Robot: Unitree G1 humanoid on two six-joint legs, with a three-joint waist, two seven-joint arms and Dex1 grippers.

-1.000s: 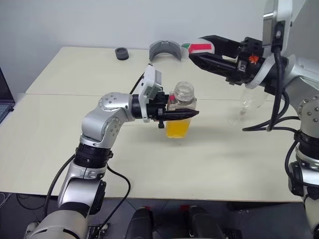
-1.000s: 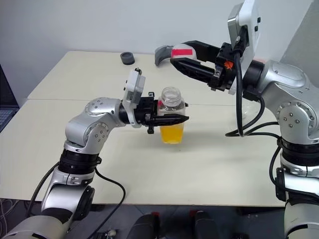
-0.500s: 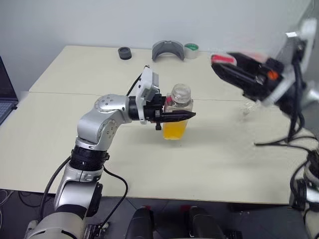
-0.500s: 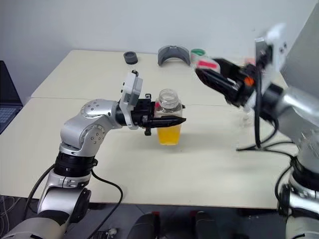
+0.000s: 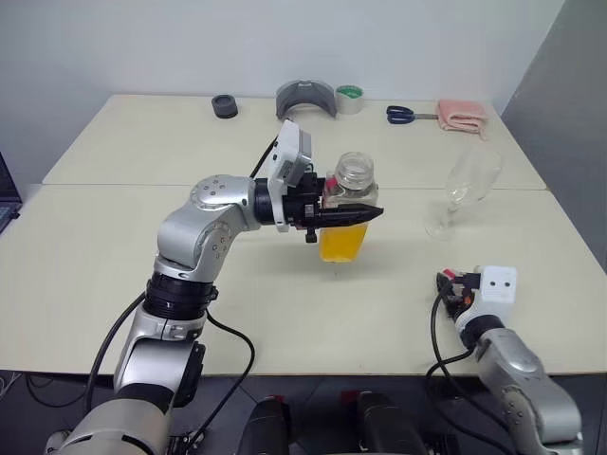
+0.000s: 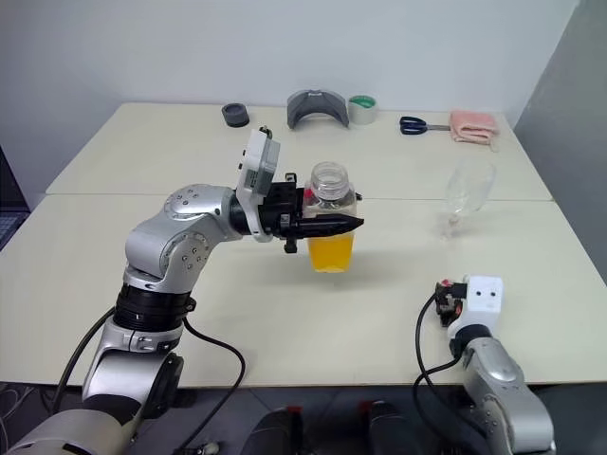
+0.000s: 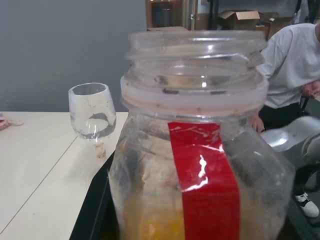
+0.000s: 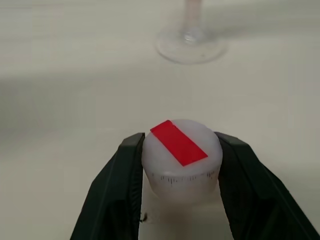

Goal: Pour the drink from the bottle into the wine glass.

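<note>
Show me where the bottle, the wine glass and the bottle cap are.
bottle (image 5: 352, 173): left eye view, on its open neck.
wine glass (image 5: 471, 176): left eye view, on the bowl.
cap (image 8: 181, 156): right wrist view, on its top, between the right gripper's fingers.

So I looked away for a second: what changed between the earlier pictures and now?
The right pincer, gripping the white cap, swung from high over the table down to its near right edge. The left pincer kept holding the open bottle in place; the wine glass stayed standing.

far edge: black disc (image 5: 225, 105), grey curved piece (image 5: 305, 98), tape roll (image 5: 350, 99), scissors (image 5: 409, 115), pink cloth (image 5: 462, 116)
surface: pale table (image 5: 85, 246)
</note>
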